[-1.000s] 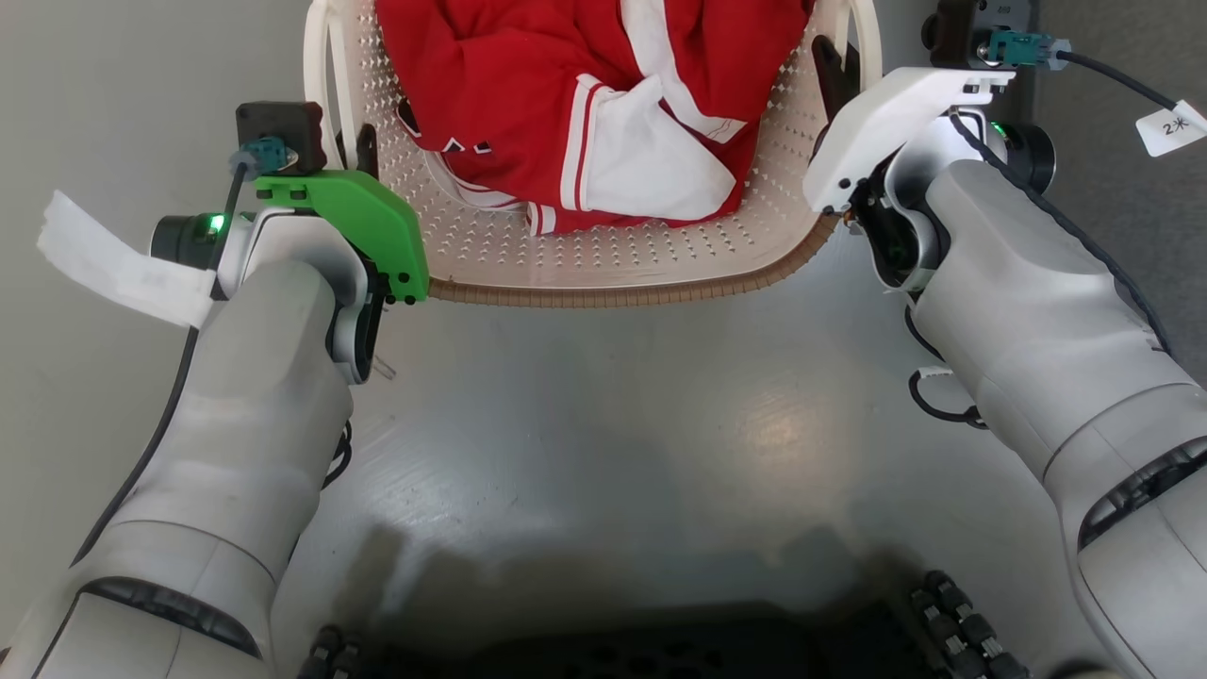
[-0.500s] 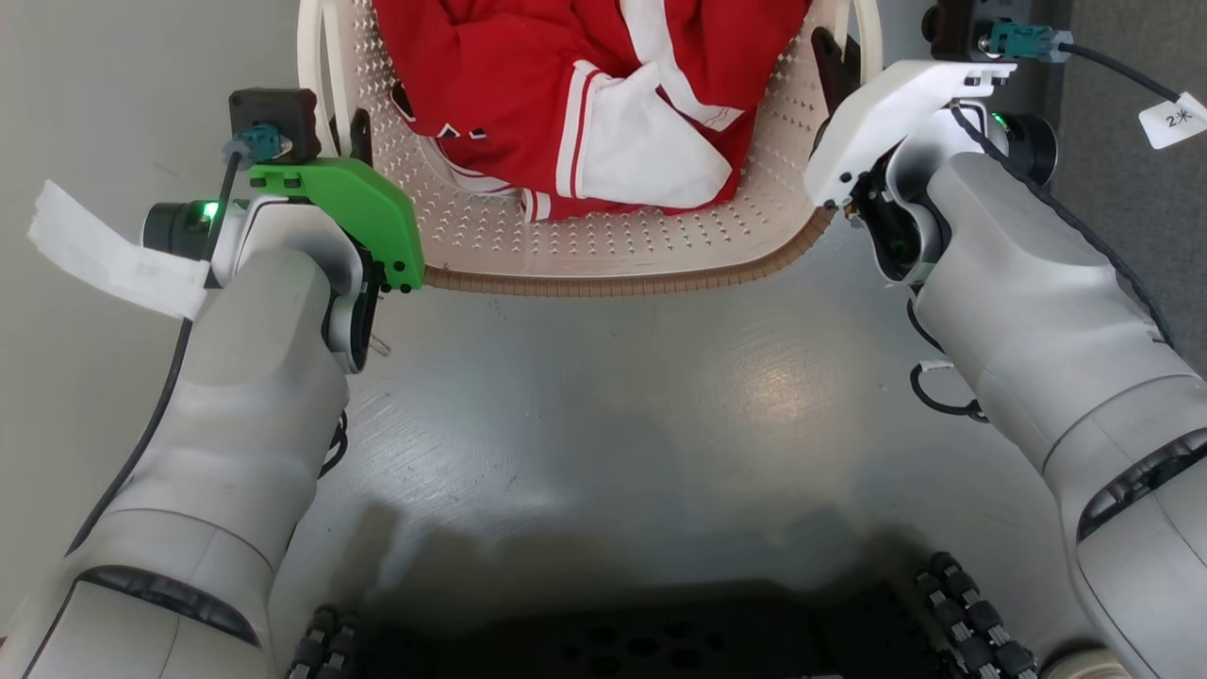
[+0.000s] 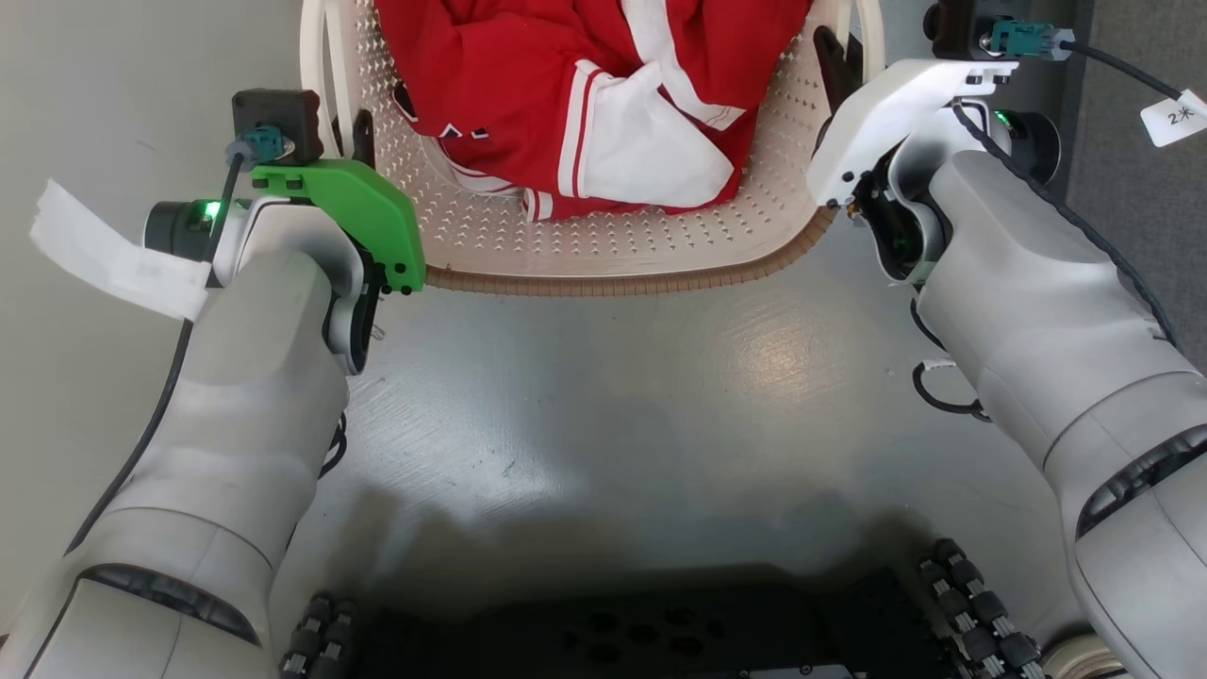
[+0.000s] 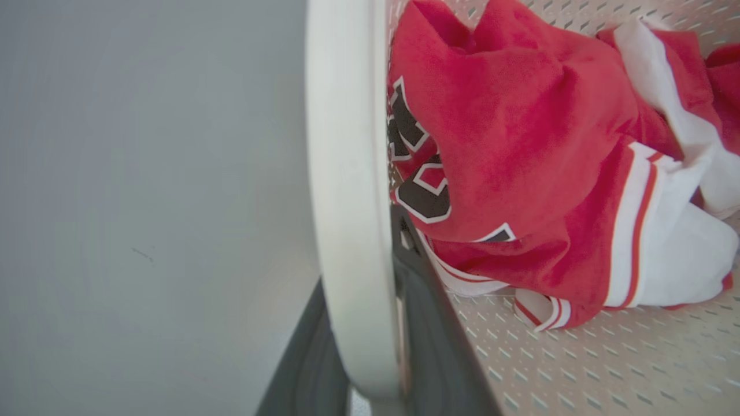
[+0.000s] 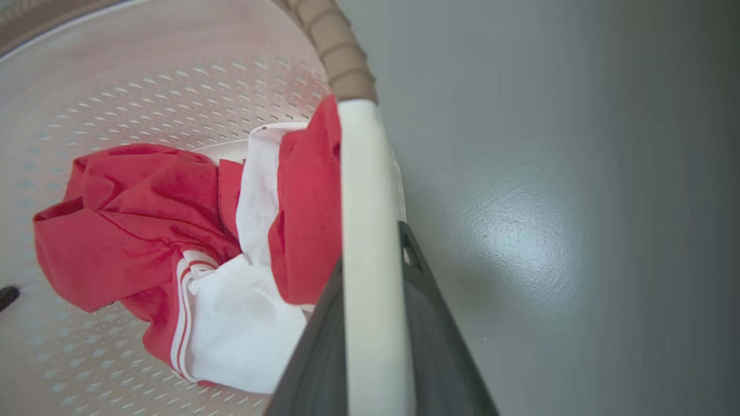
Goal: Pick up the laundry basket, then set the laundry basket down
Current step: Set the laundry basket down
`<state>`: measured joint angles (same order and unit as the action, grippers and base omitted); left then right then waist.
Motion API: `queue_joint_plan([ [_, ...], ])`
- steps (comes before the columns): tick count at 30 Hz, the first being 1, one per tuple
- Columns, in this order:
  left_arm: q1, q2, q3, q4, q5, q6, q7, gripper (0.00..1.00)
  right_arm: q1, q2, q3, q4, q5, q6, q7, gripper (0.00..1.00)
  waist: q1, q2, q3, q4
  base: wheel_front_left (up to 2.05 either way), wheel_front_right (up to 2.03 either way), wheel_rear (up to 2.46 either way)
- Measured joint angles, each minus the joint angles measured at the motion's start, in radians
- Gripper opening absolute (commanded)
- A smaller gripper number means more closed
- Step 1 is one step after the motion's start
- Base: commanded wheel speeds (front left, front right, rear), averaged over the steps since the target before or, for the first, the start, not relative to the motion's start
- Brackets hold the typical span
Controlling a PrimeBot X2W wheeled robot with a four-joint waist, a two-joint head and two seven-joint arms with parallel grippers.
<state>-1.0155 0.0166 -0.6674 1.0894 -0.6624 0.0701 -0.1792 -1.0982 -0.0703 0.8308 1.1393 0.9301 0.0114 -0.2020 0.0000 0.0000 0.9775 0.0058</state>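
2 handles [image 4: 347, 173] of the basket [image 3: 603, 259] are clamped, 1 by the left gripper [image 4: 370, 346], 1 by the right gripper [image 5: 376, 323]; a tag [image 3: 1174, 118] reads "2*".

Bright, even light; glare on floor [image 3: 787, 354]; shadow at bottom; near fingers [image 5: 439, 358] blurred.

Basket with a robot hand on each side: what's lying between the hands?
Red and white clothes lie in the basket between the left gripper and the right gripper; the head view shows it.
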Motion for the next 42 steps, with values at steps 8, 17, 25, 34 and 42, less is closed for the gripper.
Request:
queue_joint_plan([
  [8,-0.005,0.0,-0.005,0.005,-0.003,-0.006,-0.002,0.0,-0.001,0.0,0.004,0.007,0.0,0.006,-0.004,0.0,0.0,0.0,0.01,0.0,0.0,0.0,0.0],
  [17,-0.009,0.001,-0.01,0.024,-0.012,-0.007,-0.007,0.88,-0.026,0.002,0.009,0.015,0.0,0.015,-0.019,0.68,0.0,0.0,0.014,0.002,0.0,0.0,0.0],
  [25,-0.01,0.001,-0.011,0.035,-0.014,-0.007,-0.017,1.0,-0.033,0.005,0.014,0.031,0.0,0.015,-0.025,1.0,0.0,0.0,0.005,0.005,0.0,0.0,0.0],
  [34,-0.01,0.001,-0.009,0.063,-0.014,-0.007,-0.039,1.0,-0.031,0.005,0.007,0.06,0.0,0.015,-0.036,1.0,0.0,0.0,-0.048,0.002,0.0,0.0,0.0],
  [42,-0.01,0.001,-0.013,0.068,-0.009,-0.007,-0.053,1.0,-0.02,0.005,-0.005,0.064,0.0,0.023,-0.044,1.0,0.0,0.0,-0.125,-0.004,0.0,0.0,0.0],
])
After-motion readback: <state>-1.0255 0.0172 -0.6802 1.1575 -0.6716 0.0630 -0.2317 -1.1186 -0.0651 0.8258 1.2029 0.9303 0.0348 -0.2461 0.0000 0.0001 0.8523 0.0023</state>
